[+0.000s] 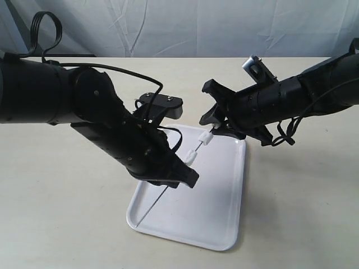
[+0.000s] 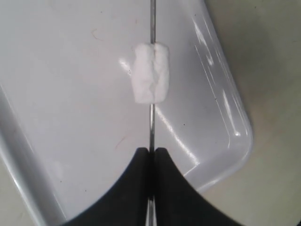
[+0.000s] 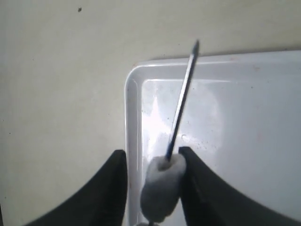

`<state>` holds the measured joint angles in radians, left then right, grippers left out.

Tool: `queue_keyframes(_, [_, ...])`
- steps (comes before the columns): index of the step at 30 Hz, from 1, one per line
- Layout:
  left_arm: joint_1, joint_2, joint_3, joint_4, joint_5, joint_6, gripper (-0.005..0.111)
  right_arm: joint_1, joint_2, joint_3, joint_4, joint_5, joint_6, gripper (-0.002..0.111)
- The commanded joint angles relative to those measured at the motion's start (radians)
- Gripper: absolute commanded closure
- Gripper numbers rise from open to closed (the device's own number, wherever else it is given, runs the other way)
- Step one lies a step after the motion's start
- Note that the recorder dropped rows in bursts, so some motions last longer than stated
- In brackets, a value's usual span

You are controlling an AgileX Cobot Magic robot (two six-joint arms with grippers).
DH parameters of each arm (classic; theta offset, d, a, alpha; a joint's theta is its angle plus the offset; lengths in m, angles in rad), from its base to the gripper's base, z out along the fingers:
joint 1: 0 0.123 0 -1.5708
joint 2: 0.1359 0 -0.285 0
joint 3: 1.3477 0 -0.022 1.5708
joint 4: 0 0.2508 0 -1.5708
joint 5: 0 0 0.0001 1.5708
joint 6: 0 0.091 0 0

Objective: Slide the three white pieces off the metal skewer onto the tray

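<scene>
The metal skewer [image 1: 154,204] slants up over the white tray [image 1: 213,213], its lower end near the tray's front left corner. My left gripper [image 1: 189,174] is shut on the skewer [image 2: 152,134] partway along. Just beyond its fingertips [image 2: 164,162] sits one white piece [image 2: 150,73], also seen from outside [image 1: 192,157]. A second white piece [image 1: 205,139] is higher up the rod. My right gripper [image 3: 155,165] is open at the upper end, and a white piece [image 3: 162,188] lies between its fingers, touching one finger [image 3: 193,174]. The skewer's tip [image 3: 194,49] sticks out past it.
The tray [image 3: 244,117] lies on a pale beige tabletop [image 1: 67,224]. A grey cloth backdrop [image 1: 196,28] hangs behind the table. Both black arms and their cables hang over the tray's far half. The tray's corner and rim [image 2: 235,141] lie under the left gripper.
</scene>
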<state>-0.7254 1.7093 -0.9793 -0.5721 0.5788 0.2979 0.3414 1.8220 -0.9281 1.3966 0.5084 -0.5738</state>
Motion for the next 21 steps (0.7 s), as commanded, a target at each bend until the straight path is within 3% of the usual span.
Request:
queue_keyframes(1, [-0.005,-0.004,0.008,0.025,0.012,-0.006,0.107,-0.001,0.000,0.005,0.003,0.000,-0.012,0.074])
queue_keyframes(3, [-0.005,-0.004,0.028,0.025,-0.003,-0.006,0.107,-0.001,0.000,0.005,0.003,0.000,-0.012,0.078])
queue_keyframes(9, [-0.005,-0.004,0.048,0.023,-0.037,-0.006,0.107,-0.001,0.000,0.005,0.003,0.000,-0.012,0.109])
queue_keyframes(21, [-0.005,-0.004,0.054,0.030,0.006,-0.006,0.107,-0.001,0.000,0.005,0.003,-0.026,-0.014,0.109])
